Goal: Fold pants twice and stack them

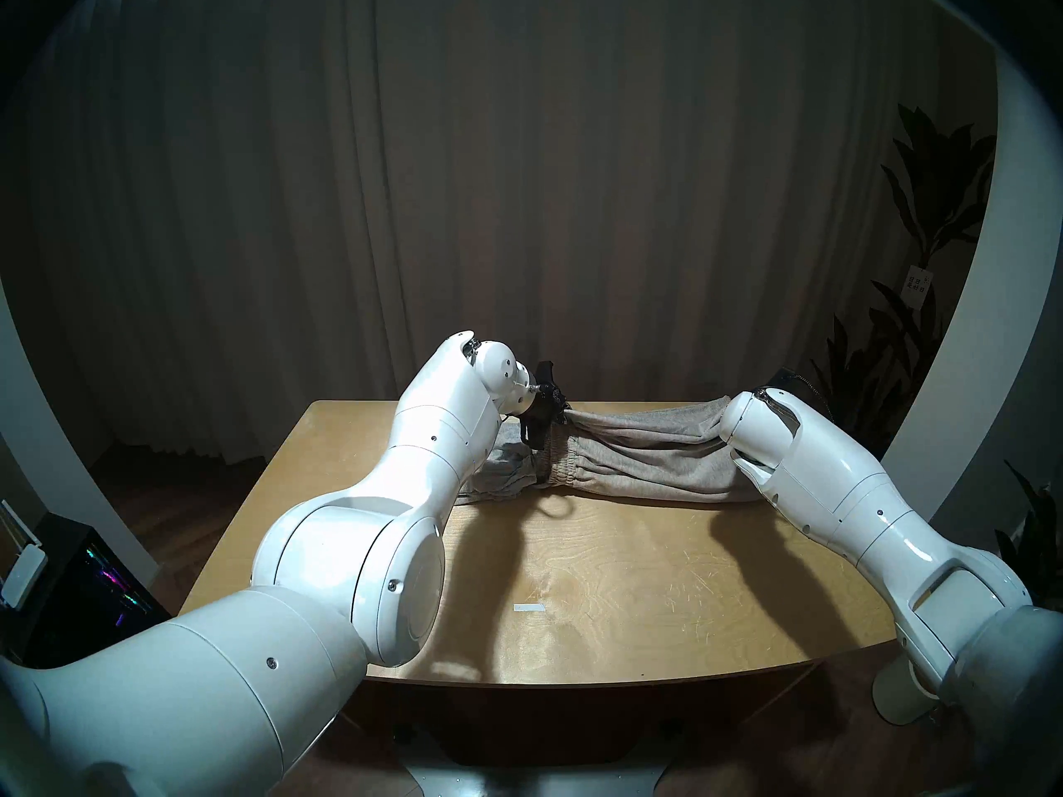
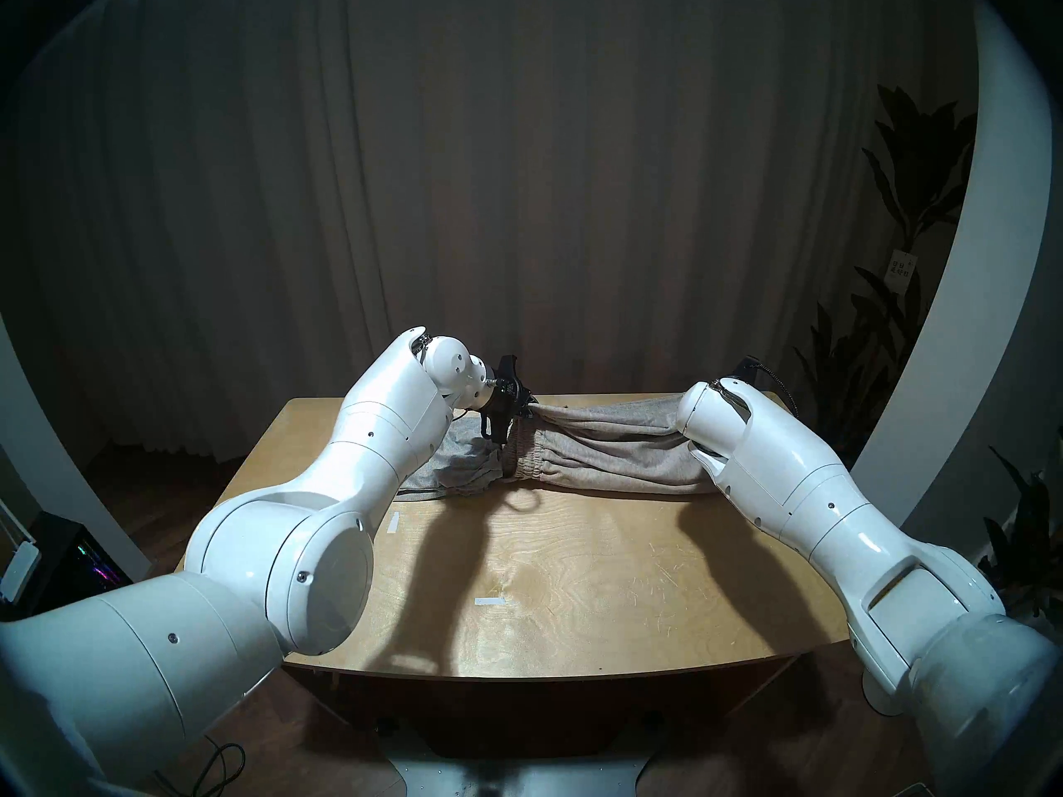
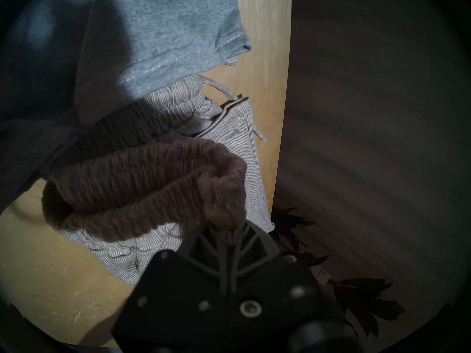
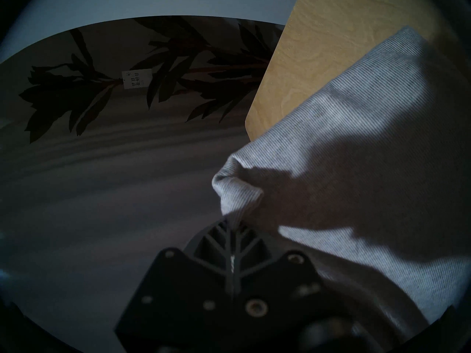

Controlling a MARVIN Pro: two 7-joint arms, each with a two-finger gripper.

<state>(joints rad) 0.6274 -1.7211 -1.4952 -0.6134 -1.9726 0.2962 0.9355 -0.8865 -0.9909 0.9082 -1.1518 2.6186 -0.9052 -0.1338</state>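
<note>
Two strips of pale tape (image 2: pixel 490 601) are seen on the near part of the tabletop (image 1: pixel 633 577), which otherwise carries only arm shadows. Farther back, the beige-grey pants (image 1: pixel 644 462) are stretched across the tabletop, the long axis running left to right along the far edge, with the gathered waistband and drawstring at the left end and the legs pointing toward the robot's right. The left pincer (image 3: pixel 230 232) is closed on a bunch of the waistband, the far edge of which is raised off the wood. The right pincer (image 4: pixel 232 226) is closed on a fold of the leg fabric near the table's right far corner; in the head views it is hidden behind the right forearm, so the exact spot on the leg is probably near the cuff end, though this cannot be confirmed. The cloth between the two grips is drawn nearly taut. The light grey pants (image 1: pixel 500 474) are lying folded just left of the waistband, touching it, partly behind the left arm. Each arm is nearest its own end, so the fold is judged to turn on bringing one held end along that axis toward the other.
</note>
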